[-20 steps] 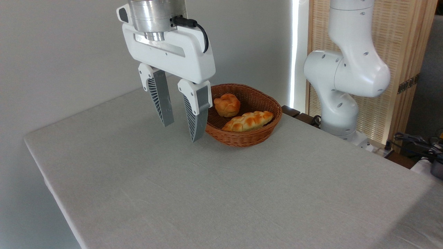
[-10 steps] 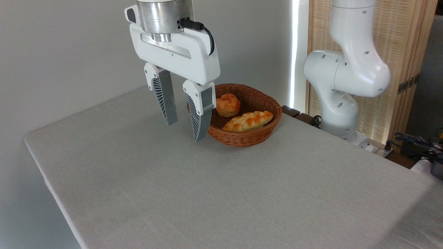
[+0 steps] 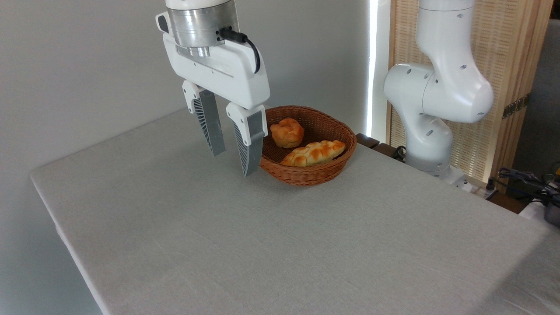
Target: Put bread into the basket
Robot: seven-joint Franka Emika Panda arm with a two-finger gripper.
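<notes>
The braided bread (image 3: 313, 153) lies inside the brown wicker basket (image 3: 332, 168), along its front right side. A small round bun (image 3: 286, 132) sits in the basket behind it. My gripper (image 3: 232, 164) hangs above the table just left of the basket, fingers pointing down and spread apart with nothing between them. Its right finger covers the basket's left rim.
The grey table (image 3: 280, 232) stretches toward the camera, with its left edge running diagonally. The arm's white base (image 3: 431, 113) stands at the back right beside a wooden slatted screen (image 3: 503, 65). Cables and a dark object (image 3: 538, 188) lie at the far right.
The gripper has stayed about in place, drifting only slightly. It stays open and empty. Bread and bun have not moved.
</notes>
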